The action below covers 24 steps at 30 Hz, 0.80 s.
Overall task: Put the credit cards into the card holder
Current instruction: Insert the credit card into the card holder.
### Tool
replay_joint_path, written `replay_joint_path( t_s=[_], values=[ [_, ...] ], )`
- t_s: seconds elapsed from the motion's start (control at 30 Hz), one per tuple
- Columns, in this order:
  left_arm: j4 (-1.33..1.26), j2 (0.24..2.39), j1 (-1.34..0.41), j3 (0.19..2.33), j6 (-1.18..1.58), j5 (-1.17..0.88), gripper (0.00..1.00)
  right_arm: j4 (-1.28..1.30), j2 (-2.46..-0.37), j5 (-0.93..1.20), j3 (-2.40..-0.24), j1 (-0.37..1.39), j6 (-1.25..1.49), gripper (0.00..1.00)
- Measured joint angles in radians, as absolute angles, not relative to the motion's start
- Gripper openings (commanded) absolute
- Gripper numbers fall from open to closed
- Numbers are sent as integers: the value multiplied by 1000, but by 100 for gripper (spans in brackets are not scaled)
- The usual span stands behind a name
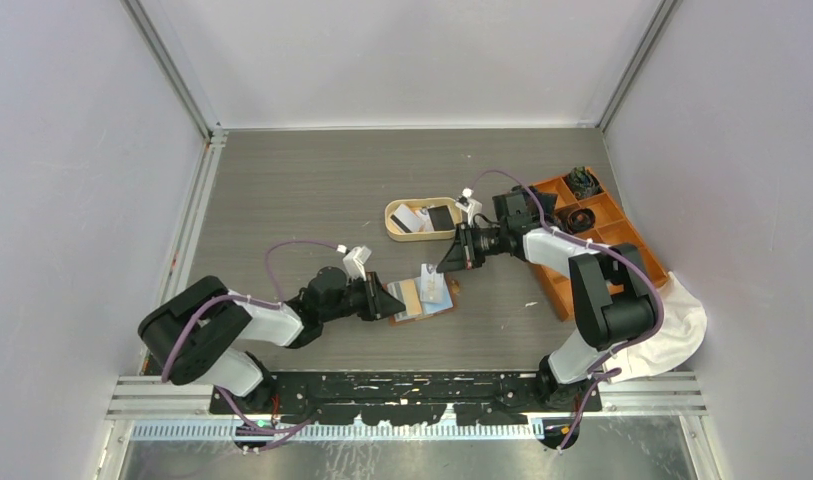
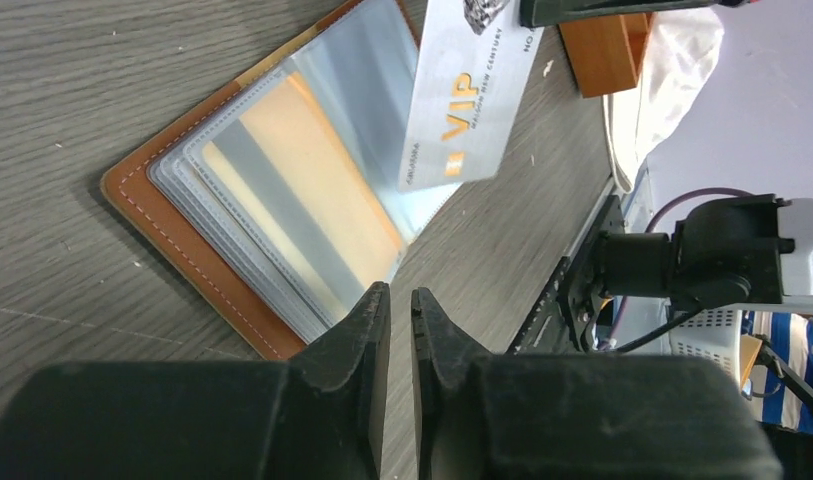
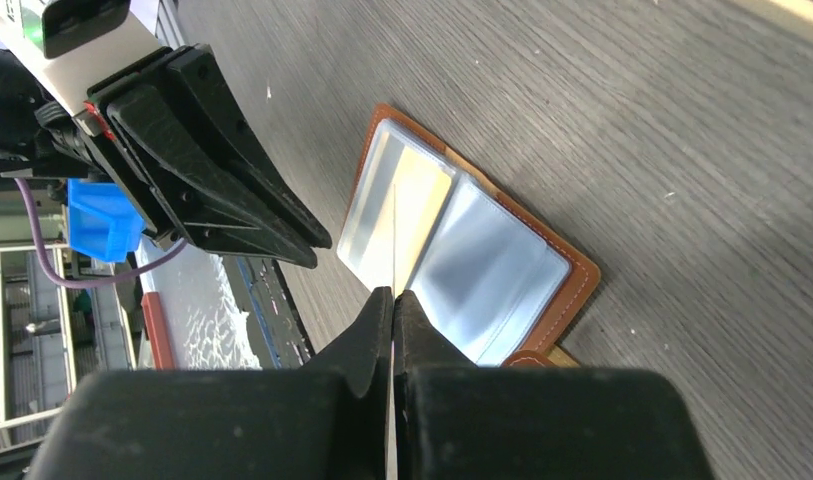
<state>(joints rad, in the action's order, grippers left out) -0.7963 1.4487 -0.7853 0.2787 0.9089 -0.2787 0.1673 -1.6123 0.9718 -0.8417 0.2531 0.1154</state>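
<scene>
A grey wood-grain worktop [image 1: 282, 190] lies boxed in by pale walls. At its centre the right hand [image 3: 392, 296] is pinched tight on a silver card [image 2: 472, 90] printed VIP, held face-up over the card holder [image 3: 574, 272]. The holder lies open and flat, brown leather rim up, its clear sleeves fanned out, one of them showing an orange card. The left hand [image 2: 401, 296] sits low at the holder's near-left edge, its fingers drawn almost together with only a slit between them. Whether they grip a sleeve I cannot tell. Farther back, a cream oval tray [image 1: 394, 228] holds more cards, one white [image 1: 410, 218] and one black [image 1: 440, 216]. An orange compartmented box [image 1: 557, 290] stands at the right, beside a white cloth [image 1: 677, 330].
</scene>
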Motion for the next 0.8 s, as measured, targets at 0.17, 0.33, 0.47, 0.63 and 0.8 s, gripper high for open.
replay_joint_path(
  t_s=[0.17, 0.33, 0.47, 0.63, 0.8],
  values=[
    [-817, 1520, -793, 304, 910, -270, 13, 97, -1613, 971, -808, 253, 158, 1],
    [-819, 1539, -794, 306, 911, -245, 12, 27, -1618, 971, -807, 253, 192, 1],
    [-806, 1545, -794, 307, 911, -231, 11, 5, -1641, 971, -804, 253, 212, 1],
    [-781, 1537, -794, 306, 910, -213, 11, -3, -1645, 971, -793, 253, 228, 1],
    [-731, 1504, -797, 307, 908, -192, 11, -16, -1658, 971, -789, 253, 245, 1]
  ],
)
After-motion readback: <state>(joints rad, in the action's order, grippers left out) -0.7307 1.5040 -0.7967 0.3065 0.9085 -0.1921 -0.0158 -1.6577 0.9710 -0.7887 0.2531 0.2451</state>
